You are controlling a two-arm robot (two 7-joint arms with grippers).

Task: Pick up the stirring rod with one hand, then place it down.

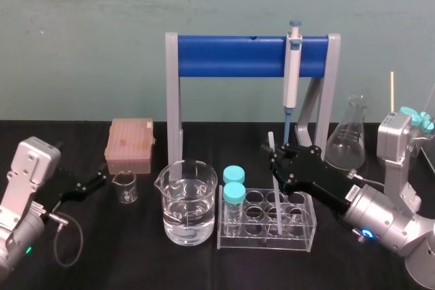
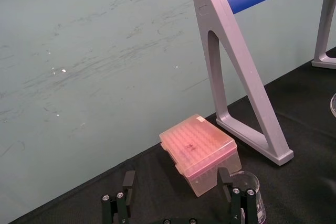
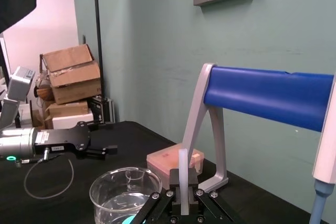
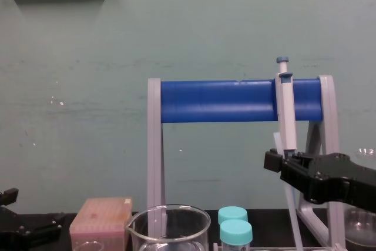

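Note:
The stirring rod (image 1: 278, 203) is a thin whitish stick, nearly upright, and my right gripper (image 1: 276, 161) is shut on its upper part. Its lower end hangs over the clear test tube rack (image 1: 307, 238); whether it touches the rack I cannot tell. In the right wrist view the rod (image 3: 182, 174) stands between the closed black fingers of the right gripper (image 3: 184, 204). The chest view shows the right gripper (image 4: 275, 160) at mid right with the rod (image 4: 292, 210) slanting down below it. My left gripper (image 1: 100, 181) rests open at the far left, beside a small beaker (image 1: 124, 187).
A large beaker of water (image 1: 187, 202) stands left of the rack, which holds two cyan-capped tubes (image 1: 234, 187). Behind is a blue-barred stand (image 1: 231, 56) with a hanging pipette (image 1: 293, 66). A conical flask (image 1: 348, 142) sits at the right and a pink tip box (image 1: 129, 144) at the left.

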